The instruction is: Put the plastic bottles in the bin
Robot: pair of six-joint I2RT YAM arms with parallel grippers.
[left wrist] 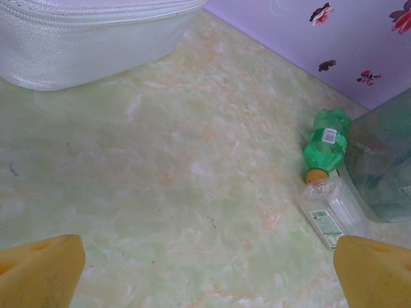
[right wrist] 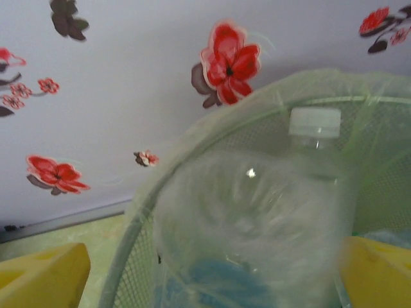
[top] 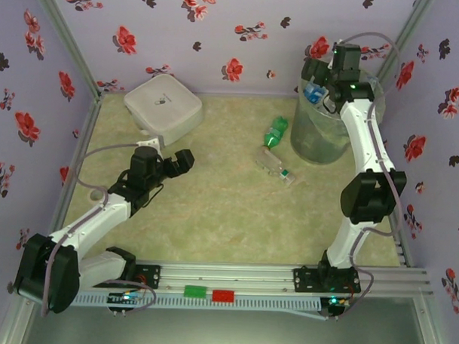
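Note:
My right gripper [top: 323,83] hangs over the tall round grey-green bin [top: 321,141] at the far right. In the right wrist view its yellow fingers [right wrist: 45,276] stand wide apart, open, and a blurred clear bottle [right wrist: 257,205] with a white cap and blue label sits between them, clear of the left finger, inside the bin. A green bottle [top: 274,133] [left wrist: 326,144] and a clear bottle [top: 275,164] [left wrist: 329,215] lie on the table just left of the bin [left wrist: 385,160]. My left gripper [top: 177,161] [left wrist: 212,282] is open over bare table, well left of those bottles.
A white square lidded box [top: 162,105] [left wrist: 90,38] sits at the back left, close to the left arm. Flowered walls enclose the table on three sides. Open tabletop [top: 228,210] lies between the two arms.

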